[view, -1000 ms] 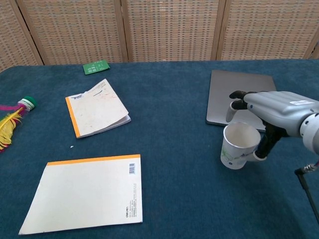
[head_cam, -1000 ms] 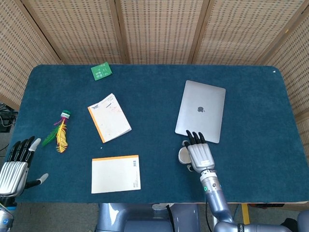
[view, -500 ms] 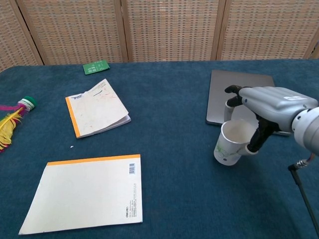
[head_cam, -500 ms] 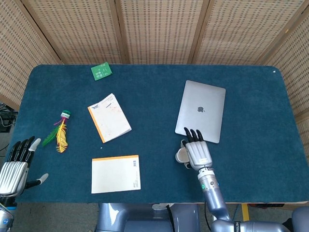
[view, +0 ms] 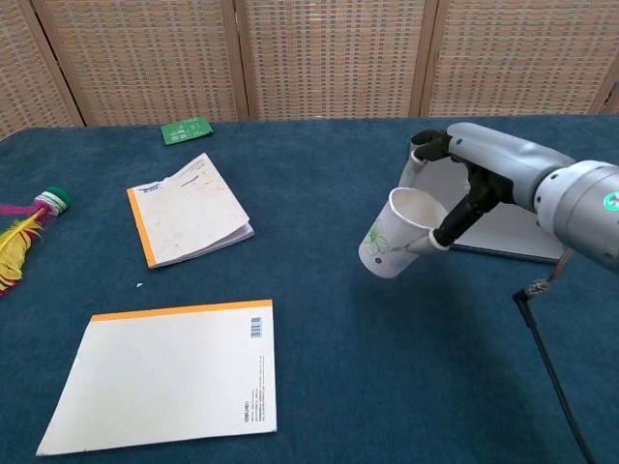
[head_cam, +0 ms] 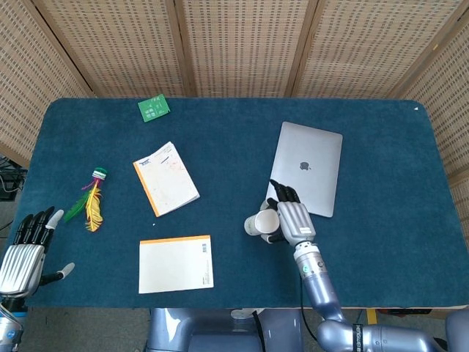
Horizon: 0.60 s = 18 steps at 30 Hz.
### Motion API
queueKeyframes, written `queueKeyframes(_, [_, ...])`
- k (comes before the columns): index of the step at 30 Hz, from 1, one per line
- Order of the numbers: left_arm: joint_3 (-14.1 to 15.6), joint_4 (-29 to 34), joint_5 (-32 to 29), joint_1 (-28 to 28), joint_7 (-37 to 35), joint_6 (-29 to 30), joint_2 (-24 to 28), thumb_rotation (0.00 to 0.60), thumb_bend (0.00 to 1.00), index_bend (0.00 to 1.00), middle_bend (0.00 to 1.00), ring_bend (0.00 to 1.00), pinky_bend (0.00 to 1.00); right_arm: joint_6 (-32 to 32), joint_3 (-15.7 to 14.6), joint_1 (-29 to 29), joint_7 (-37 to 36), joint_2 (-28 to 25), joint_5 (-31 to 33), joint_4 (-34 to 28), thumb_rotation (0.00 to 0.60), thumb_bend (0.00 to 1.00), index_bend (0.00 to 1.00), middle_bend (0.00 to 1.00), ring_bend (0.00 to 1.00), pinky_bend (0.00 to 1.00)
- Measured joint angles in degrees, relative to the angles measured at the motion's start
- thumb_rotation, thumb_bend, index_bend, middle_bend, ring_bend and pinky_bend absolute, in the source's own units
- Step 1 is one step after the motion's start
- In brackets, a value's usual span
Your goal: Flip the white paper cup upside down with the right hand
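My right hand [view: 474,179] [head_cam: 288,214] holds the white paper cup [view: 397,234] [head_cam: 260,224] lifted above the blue table [head_cam: 381,154], just left of the laptop. The cup has a green leaf print and is tilted, its open mouth facing up and toward the hand. The thumb presses on the rim while the other fingers wrap behind it. My left hand [head_cam: 26,246] hangs off the table's near left corner with fingers spread and nothing in it.
A closed silver laptop [head_cam: 306,176] lies right behind the right hand. An orange-edged notepad [head_cam: 176,262] lies near the front, a closed notebook [head_cam: 165,178] further back left. A feather shuttlecock [head_cam: 91,202] sits at the left, a green card [head_cam: 154,108] at the back.
The right hand has lifted the cup off the table and carried it left and back, tilting it further. The left hand has not moved.
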<state>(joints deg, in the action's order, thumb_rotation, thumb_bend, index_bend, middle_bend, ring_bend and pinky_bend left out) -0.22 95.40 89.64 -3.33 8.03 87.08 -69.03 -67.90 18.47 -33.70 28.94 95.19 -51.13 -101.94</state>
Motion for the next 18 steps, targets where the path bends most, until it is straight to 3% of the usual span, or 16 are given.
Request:
queueKeyframes(8, [-0.04,-0.04,-0.11,0.05,-0.24,0.04,0.02,0.6,0.15,0.0,0.0,0.0,0.0,2.79,2.87,-2.28,-6.04,3.18,4.23,7.6,0.6,0.27,0.46,0.03,0.0,0.04])
queueKeyframes(18, [0.11,-0.11,-0.07,-0.11,0.21,-0.3,-0.27,0.6,0.15,0.0,0.0,0.0,0.0,5.63,3.29,-2.7,-11.13,4.1,6.4,12.96,0.6,0.27,0.46,0.03,0.0,0.04])
